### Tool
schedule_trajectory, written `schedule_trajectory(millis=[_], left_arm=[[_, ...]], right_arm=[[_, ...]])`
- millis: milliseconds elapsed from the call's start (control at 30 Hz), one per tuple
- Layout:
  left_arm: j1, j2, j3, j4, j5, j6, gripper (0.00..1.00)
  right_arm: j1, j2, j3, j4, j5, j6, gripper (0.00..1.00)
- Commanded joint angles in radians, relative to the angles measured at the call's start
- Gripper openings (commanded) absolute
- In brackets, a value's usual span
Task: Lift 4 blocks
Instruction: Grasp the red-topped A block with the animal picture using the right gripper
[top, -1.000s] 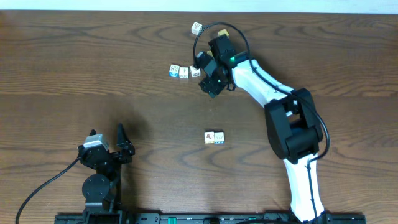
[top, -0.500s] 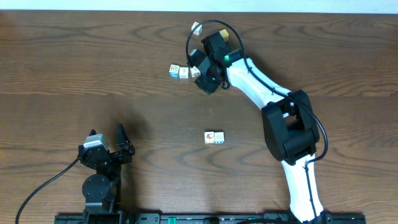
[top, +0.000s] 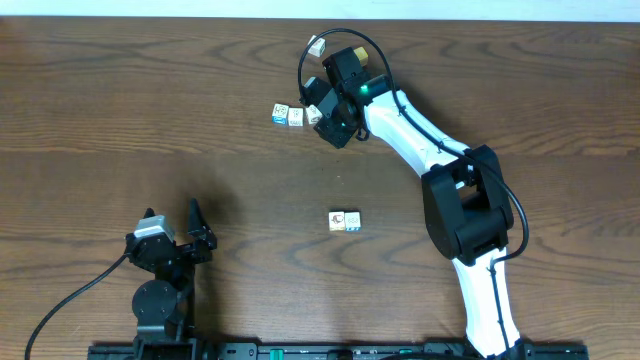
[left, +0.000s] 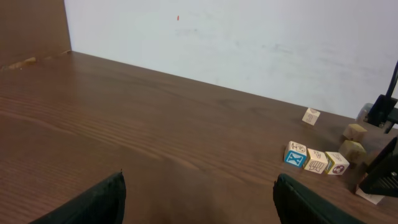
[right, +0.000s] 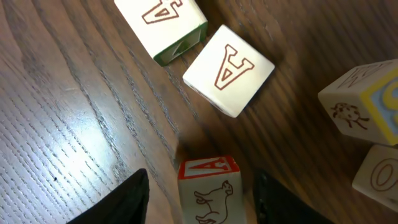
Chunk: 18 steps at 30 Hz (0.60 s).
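The blocks are small wooden cubes with pale printed faces. They are judged to be light, rigid and not fragile, with smooth faces that may slip under a weak pinch. A row of three lies at the upper centre of the overhead view on the surface, and a lone block sits near the top edge.

The right tool is set partly open astride one red-lettered block at the bottom of the right wrist view. A narrow gap is seen on each side, so nothing is held.

Hold is best taken squarely on two opposite flat faces, at mid-height, clear of the neighbouring cubes.

The left tool is spread wide and empty at the lower left of the overhead view.
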Motion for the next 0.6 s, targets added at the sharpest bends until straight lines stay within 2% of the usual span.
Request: schedule_trajectory(millis=[0, 67, 333, 567], left_arm=[[0.004, -0.002, -0.02, -0.04, -0.005, 0.002, 0.76], [0.004, -0.002, -0.02, -0.04, -0.005, 0.002, 0.77], [0.004, -0.002, -0.02, -0.04, -0.005, 0.002, 0.77], [0.004, -0.002, -0.02, -0.04, -0.005, 0.002, 0.77]], right_arm=[[0.007, 0.02, 0.02, -0.001, 0.007, -0.003, 0.46], [0.006, 0.021, 0.019, -0.005, 0.014, -0.002, 0.42], [0.006, 0.021, 0.019, -0.016, 0.031, -0.002, 0.41], [-0.003, 0.021, 0.019, -0.025, 0.035, -0.002, 0.36]])
